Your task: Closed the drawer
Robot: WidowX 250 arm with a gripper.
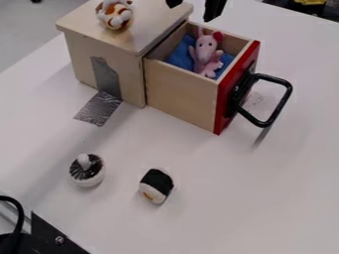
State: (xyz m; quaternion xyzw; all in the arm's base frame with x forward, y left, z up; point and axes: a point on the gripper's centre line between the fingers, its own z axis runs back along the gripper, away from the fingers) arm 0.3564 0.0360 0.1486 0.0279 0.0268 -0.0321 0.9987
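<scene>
Drawer (182, 96): pulled well out of the wooden cabinet (69, 54), its long axis running from the cabinet down toward the camera view's lower right, the red front (228, 99) at the far end of that line.
Pincer (192, 12): at the top edge of the camera view, its two tips apart with nothing between them; it is open.
Bearing from pincer: the drawer lies below and to the right in the view, the open box nearest, the red front beyond it and farther right.
Handle (289, 94): a black loop on the outer face of the red front, standing out on the side away from the cabinet.
Pushing line: from the handle side toward the upper left, along the drawer's own axis; the pincer appears to be on the wrong side of the front for that push.
Coming move: likely rightward past the top of the red front, down outside it, then back against the front or handle.
Pink plush (206, 52): inside the drawer on a blue cloth (180, 53); its head could catch on the cabinet's overhanging top as the box slides in.
Risk: lowering too soon would put the tips inside the box; an off-centre push might make the drawer bind.
Stage: drawer open, closing yet to be done.
</scene>
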